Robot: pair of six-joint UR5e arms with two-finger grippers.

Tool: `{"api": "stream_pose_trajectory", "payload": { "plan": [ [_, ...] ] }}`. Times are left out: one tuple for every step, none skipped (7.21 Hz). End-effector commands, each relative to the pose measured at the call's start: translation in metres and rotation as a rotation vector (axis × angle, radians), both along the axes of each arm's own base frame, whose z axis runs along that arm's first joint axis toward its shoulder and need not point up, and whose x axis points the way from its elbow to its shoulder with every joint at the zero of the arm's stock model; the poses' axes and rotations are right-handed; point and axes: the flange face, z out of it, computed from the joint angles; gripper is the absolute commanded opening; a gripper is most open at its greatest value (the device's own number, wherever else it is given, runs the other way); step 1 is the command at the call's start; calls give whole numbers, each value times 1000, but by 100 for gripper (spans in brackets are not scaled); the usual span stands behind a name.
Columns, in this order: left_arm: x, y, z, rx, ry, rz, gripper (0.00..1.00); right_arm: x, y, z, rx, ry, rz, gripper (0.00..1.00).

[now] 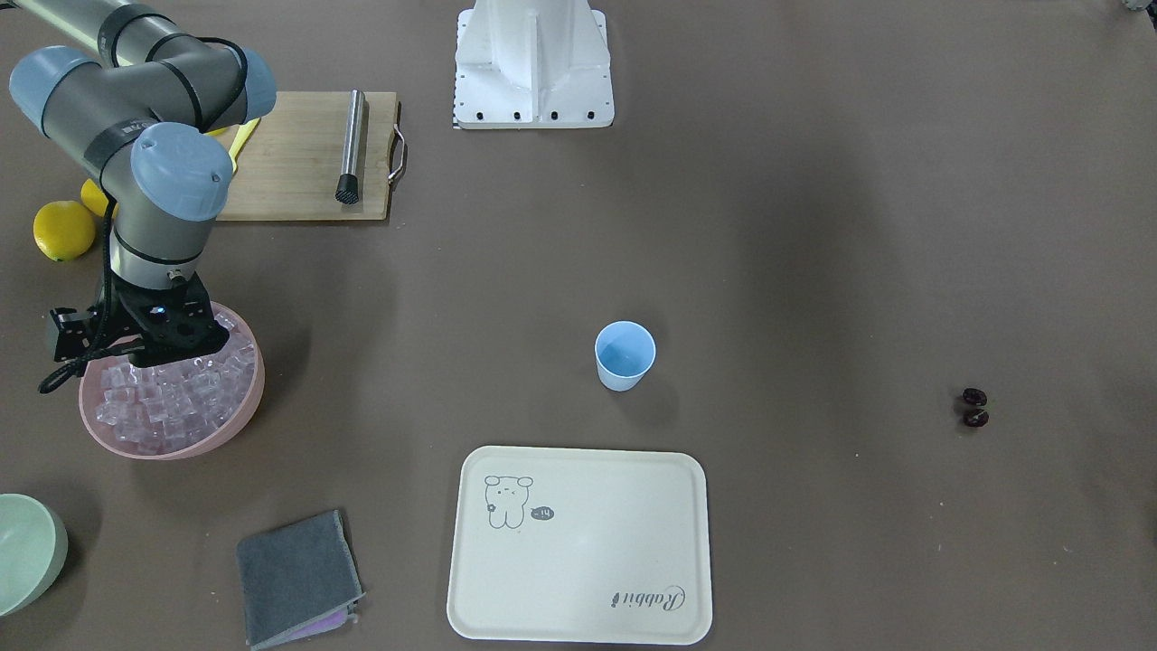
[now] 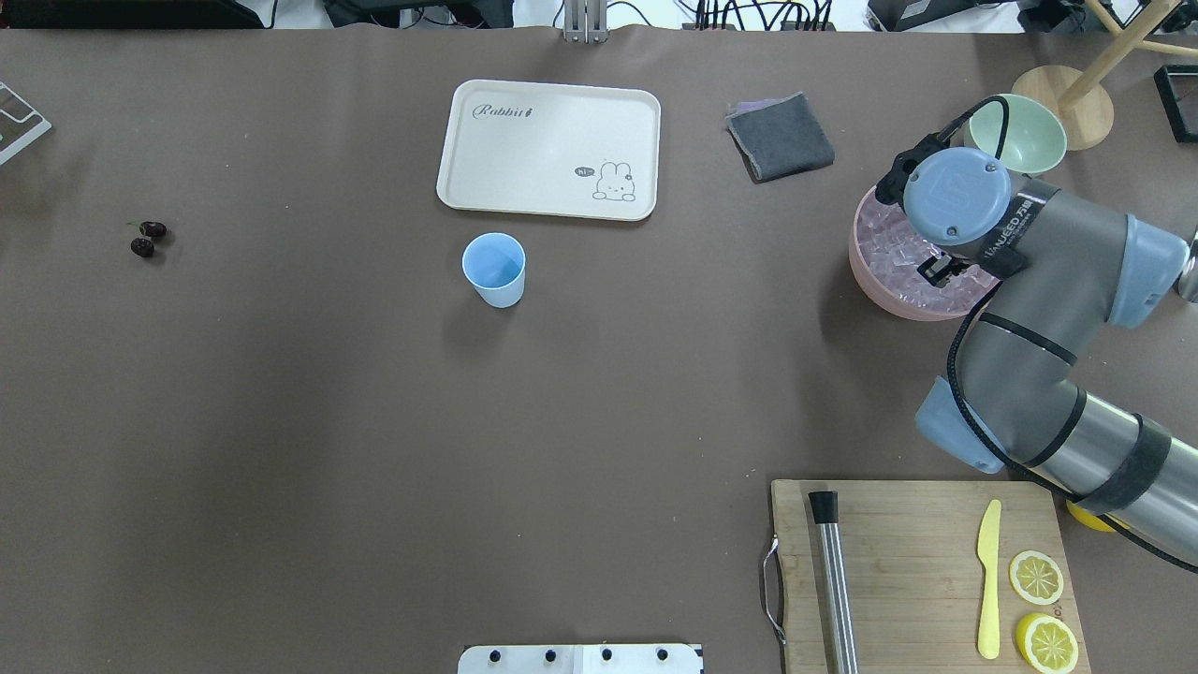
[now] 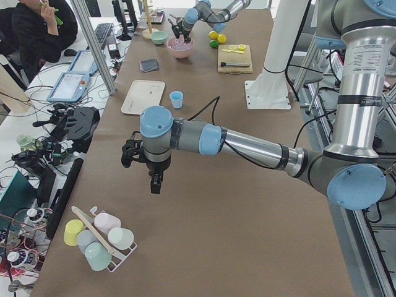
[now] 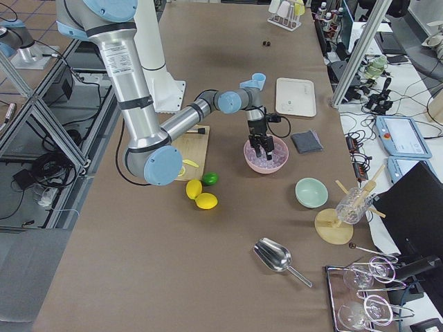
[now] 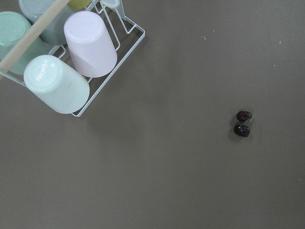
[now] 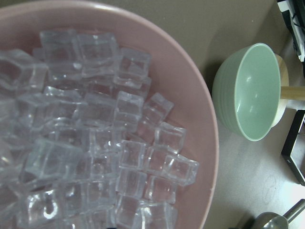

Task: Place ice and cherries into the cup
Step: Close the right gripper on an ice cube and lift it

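Note:
The light blue cup stands upright near the table's middle, with nothing visible inside. The ice, many clear cubes, fills a pink bowl. My right gripper hangs low over the ice; it is mostly open and holds nothing. Two dark cherries lie on the table far from the cup. My left gripper hovers above the table near them and shows only in the exterior left view.
A cream tray lies beside the cup. A grey cloth and a pale green bowl sit near the pink bowl. A cutting board carries a metal muddler. Lemons lie close by. A cup rack stands near the cherries.

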Motion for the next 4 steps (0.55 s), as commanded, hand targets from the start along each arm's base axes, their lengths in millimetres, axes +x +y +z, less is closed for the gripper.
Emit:
{"api": "stream_pose_trajectory", "payload": {
  "plan": [
    [0, 0, 0, 0, 0, 0, 98, -10, 4, 5, -28, -27, -35, 75],
    [0, 1, 0, 1, 3, 0, 98, -11, 5, 6, -29, -26, -39, 62],
    [2, 1, -1, -1, 26, 4, 98, -13, 5, 6, -29, -23, -45, 60],
    [1, 2, 0, -4, 31, 3, 98, -14, 5, 9, -31, -18, -50, 60]
  ]
}}
